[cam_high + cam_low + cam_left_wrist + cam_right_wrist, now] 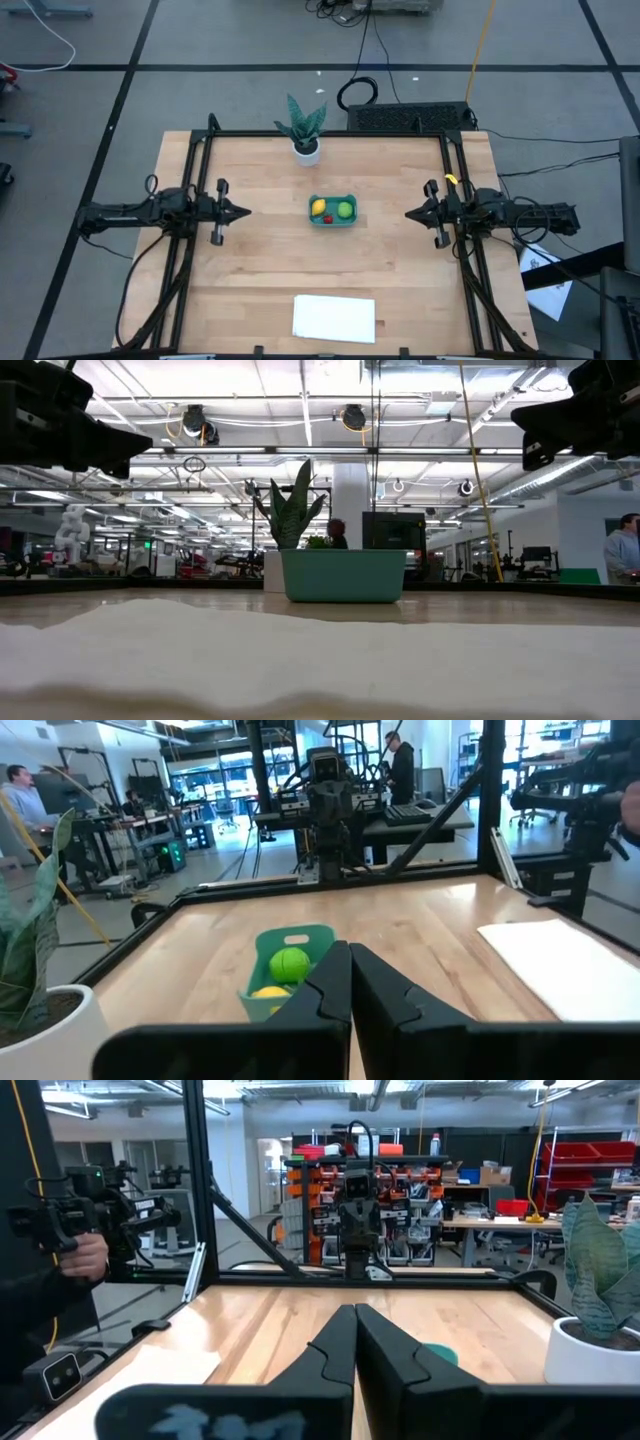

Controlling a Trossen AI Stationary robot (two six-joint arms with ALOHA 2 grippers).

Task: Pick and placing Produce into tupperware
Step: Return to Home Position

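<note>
The teal tupperware (333,211) stands at the table's middle and holds the produce: a yellow lemon (319,207), a lime-green ball (345,209) and a small red piece (327,218). The left wrist view shows the tupperware (300,942) with the green ball (290,963) and the lemon (268,993) inside. My left gripper (246,211) hovers shut at the table's left side, pointing level toward the tupperware. My right gripper (408,213) hovers shut at the right side, facing it. Both are well clear of the tupperware.
A potted plant in a white pot (306,148) stands at the far edge, behind the tupperware. A flat white sheet (334,318) lies near the table's front edge. A black frame rims the table. A person's hand (85,1255) with a device shows beyond the table.
</note>
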